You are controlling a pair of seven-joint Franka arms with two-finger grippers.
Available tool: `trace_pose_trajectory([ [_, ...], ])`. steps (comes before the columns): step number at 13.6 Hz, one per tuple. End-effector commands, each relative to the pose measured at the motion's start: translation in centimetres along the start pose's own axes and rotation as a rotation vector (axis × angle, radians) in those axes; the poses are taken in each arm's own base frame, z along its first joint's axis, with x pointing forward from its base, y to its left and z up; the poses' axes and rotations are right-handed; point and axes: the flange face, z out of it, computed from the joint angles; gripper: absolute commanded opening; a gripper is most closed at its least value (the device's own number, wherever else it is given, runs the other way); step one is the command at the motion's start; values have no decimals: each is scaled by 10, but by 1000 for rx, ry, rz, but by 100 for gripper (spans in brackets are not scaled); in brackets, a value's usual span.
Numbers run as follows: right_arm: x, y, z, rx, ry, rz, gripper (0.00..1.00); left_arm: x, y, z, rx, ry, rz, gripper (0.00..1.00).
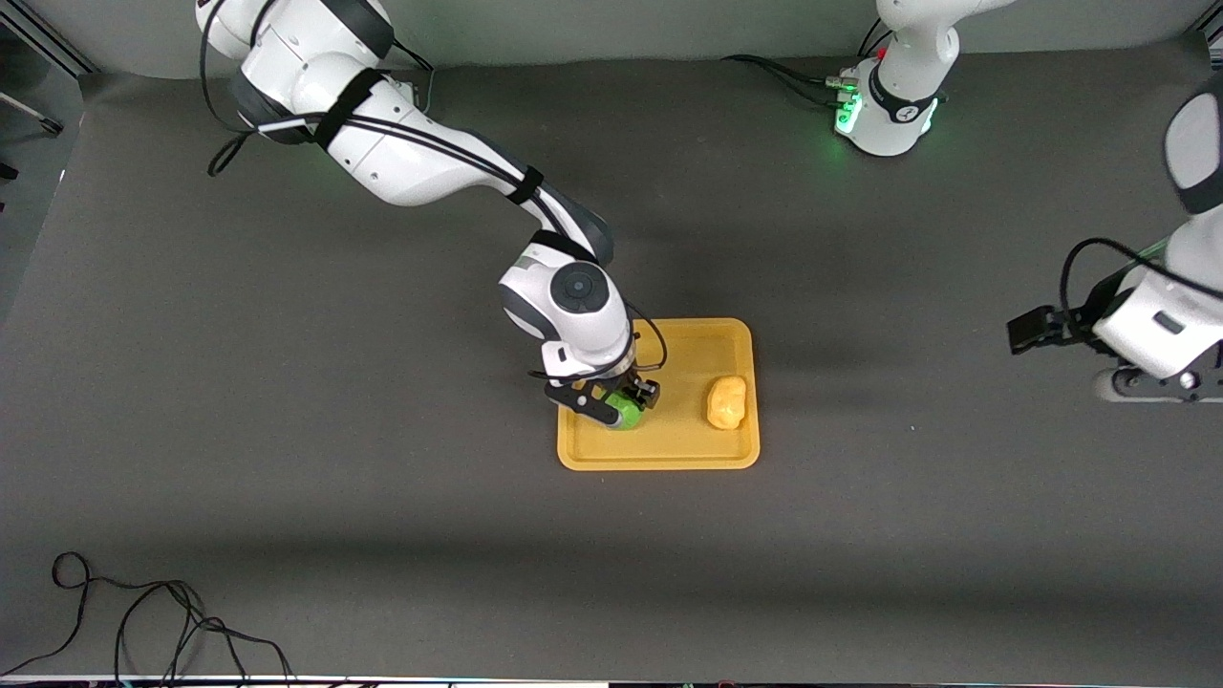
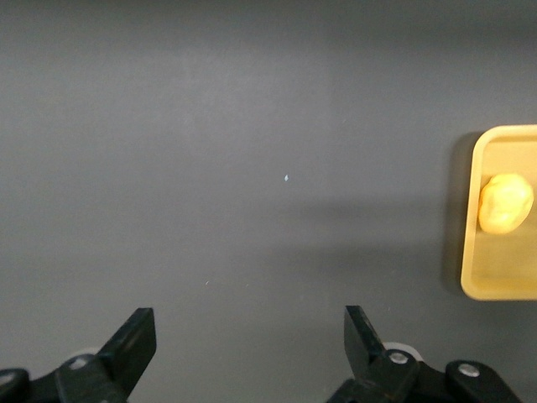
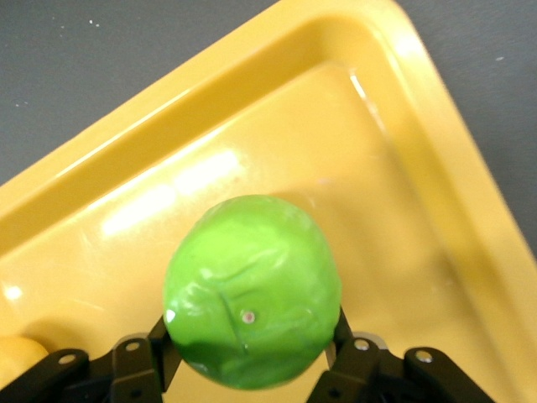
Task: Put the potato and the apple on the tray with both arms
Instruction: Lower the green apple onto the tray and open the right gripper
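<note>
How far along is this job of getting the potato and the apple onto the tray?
The potato already lies on the tray. The right gripper holds the apple just over the tray, fingers shut on it. What's left is to let it go. The left gripper waits open over bare table.

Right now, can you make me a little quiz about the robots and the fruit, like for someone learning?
1. True or false: the potato lies on the tray.
2. What does the right gripper hold? A) the potato B) the apple C) nothing
3. Fill in: the left gripper is over the bare ____, its fingers apart.

Key: 1 true. 2 B, held over the tray. 3 table.
</note>
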Motion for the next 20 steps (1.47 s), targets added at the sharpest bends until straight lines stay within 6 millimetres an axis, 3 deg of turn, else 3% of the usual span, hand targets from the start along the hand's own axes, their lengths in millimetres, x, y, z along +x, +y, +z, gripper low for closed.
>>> trace_pose_trajectory([
  [1,-20,-24,-13,38,1,18,32,-20,-1,-8,12,4,6,100],
  [2,-21,-23,-10,36,-2,22,35,-19,-4,-9,8,11,17,100],
  [4,-24,-24,-8,33,-4,17,53,-19,-7,-8,3,13,47,100],
  [5,-25,-22,-4,28,-6,16,100,-18,-12,-13,-18,24,33,100],
  [9,-10,-23,-18,39,14,20,100,-17,-13,-19,-26,35,32,100],
  [11,14,-21,-46,38,28,39,100,-17,-13,-19,-26,36,32,100],
  [13,37,-10,-94,-20,16,27,100,-16,-13,-17,-27,34,32,100],
  [17,79,43,-191,-101,1,-139,100,-14,-14,-14,-28,40,31,100],
  [20,147,100,-236,-157,-106,-242,100,-13,-14,-12,-29,40,31,100],
])
